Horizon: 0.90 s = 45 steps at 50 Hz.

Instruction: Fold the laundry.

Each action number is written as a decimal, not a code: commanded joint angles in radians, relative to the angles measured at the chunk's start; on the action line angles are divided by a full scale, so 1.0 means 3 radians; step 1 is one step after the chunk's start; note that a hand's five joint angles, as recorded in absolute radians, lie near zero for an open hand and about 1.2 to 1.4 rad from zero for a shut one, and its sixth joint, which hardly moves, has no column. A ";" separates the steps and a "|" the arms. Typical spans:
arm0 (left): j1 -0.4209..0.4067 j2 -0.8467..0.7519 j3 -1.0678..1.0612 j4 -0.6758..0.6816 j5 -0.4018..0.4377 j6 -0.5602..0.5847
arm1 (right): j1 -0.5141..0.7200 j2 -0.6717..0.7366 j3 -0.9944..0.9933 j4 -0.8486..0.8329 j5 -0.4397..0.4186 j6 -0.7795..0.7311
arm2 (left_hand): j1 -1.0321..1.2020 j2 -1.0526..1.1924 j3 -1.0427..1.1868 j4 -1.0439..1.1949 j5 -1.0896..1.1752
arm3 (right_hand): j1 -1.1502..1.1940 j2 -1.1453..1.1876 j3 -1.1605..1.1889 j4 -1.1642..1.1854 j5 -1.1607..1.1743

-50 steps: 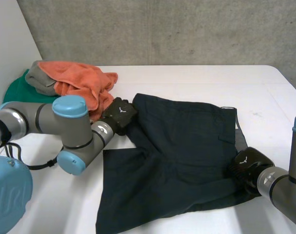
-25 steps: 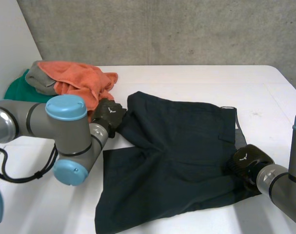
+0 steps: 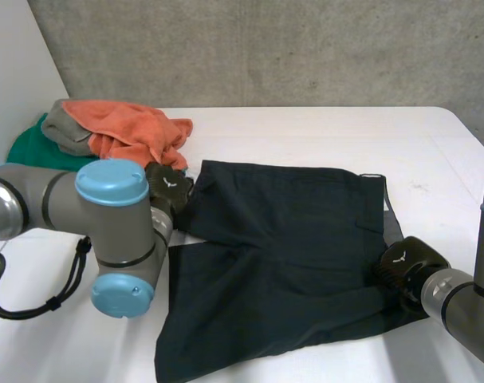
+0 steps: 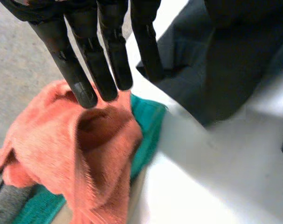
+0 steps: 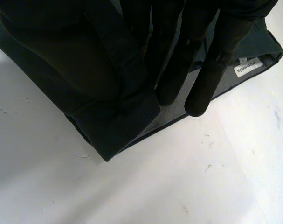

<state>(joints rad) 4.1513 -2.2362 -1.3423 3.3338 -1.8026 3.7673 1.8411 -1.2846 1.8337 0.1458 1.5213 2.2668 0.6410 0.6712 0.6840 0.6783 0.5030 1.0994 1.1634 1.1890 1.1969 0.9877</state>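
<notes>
While the shorts lie spread flat across the middle of the table, both hands work at opposite ends of them.

Left hand: at the far leg's hem corner, between the shorts and the orange towel heaped just beside. Whether it grips that corner cannot be told.

Right hand: at the waistband edge, near corner. Its fingers are straight and laid flat on the cloth beside the white label, clasping it against the thumb.

Handling assessment: the fabric appears light, soft and limp, creasing wherever it is pushed, so it will sag and drag if lifted from one point. The waistband and hems look doubled and firmer and are the sound places to take hold: a pinch at each corner, both hands moving together. The table looks smooth, so the cloth is likely to slide unless one end is pinned.

Risk noted: the towel sits close enough to be caught in a left-hand grasp.
</notes>
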 commanded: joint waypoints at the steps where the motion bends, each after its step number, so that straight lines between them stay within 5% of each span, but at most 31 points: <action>1: -0.0006 0.0571 -0.0321 -0.0114 0.0011 -0.0096 | -0.0001 -0.0023 -0.0017 0.0000 0.0001 0.0083 | -0.0436 -0.0537 -0.0580 -0.0561 -0.0558 | 0.0990 0.0776 0.0691 0.0664 0.0780; 10: -0.0241 0.1502 -0.0920 -0.1166 0.0220 -0.1042 | 0.0004 -0.0049 -0.0073 -0.0005 0.0001 0.0267 | -0.0838 -0.0939 -0.0981 -0.0962 -0.0959 | 0.0990 0.0776 0.0691 0.0664 0.0780; 16: -0.0277 0.1906 -0.1313 -0.1785 0.0721 -0.1605 | -0.0001 -0.0074 -0.0114 0.0000 0.0001 0.0467 | -0.0828 -0.0929 -0.0971 -0.0952 -0.0950 | 0.0990 0.0776 0.0691 0.0664 0.0780; 22: -0.0328 0.2029 -0.1646 -0.1832 0.0849 -0.1651 | -0.0006 -0.0141 -0.0120 0.0000 0.0001 0.0533 | -0.0818 -0.0919 -0.0962 -0.0943 -0.0940 | 0.0990 0.0776 0.0691 0.0664 0.0780; 29: -0.0334 0.1794 -0.1810 -0.1291 0.0829 -0.1651 | -0.0006 -0.0217 -0.0084 0.0005 0.0017 0.0584 | -0.0370 -0.0470 -0.0513 -0.0494 -0.0491 | 0.0990 0.0776 0.0691 0.0664 0.0780; 33: -0.0334 0.1533 -0.1825 -0.0994 0.0788 -0.1646 | -0.0011 -0.0335 -0.0038 0.0015 0.0022 0.0671 | 0.0763 0.0663 0.0620 0.0639 0.0642 | 0.0990 0.0776 0.0691 0.0664 0.0780; 35: -0.0344 0.1446 -0.1825 -0.0912 0.0707 -0.1646 | -0.0057 -0.0437 0.0023 0.0066 0.0012 0.0677 | 0.2395 0.2294 0.2252 0.2271 0.2273 | 0.0990 0.0776 0.0691 0.0664 0.0780; 36: -0.0344 0.1441 -0.1825 -0.0901 0.0666 -0.1646 | -0.0082 -0.0478 0.0049 0.0097 0.0006 0.0661 | 0.2516 0.2416 0.2373 0.2392 0.2395 | 0.0990 0.0776 0.0691 0.0664 0.0780; 41: -0.0629 0.1563 -0.1825 -0.1003 0.0497 -0.1631 | -0.0164 -0.0754 0.0223 0.0607 -0.0024 0.0299 | 0.2517 0.2417 0.2374 0.2393 0.2396 | 0.0990 0.0776 0.0691 0.0664 0.0780; 45: -0.0962 0.1768 -0.1830 -0.1585 0.0502 -0.1498 | -0.0302 -0.0928 0.0335 0.1093 -0.0035 -0.0320 | 0.2517 0.2417 0.2374 0.2393 0.2396 | 0.0990 0.0776 0.0691 0.0664 0.0780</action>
<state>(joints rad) 3.9896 -1.7839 -1.8918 3.0451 -1.6402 3.2783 1.7975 -1.4891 1.8859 0.2820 1.5172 2.3892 1.1520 1.1691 1.1749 1.1965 0.9748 1.0995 1.1627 1.1890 1.1969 0.9877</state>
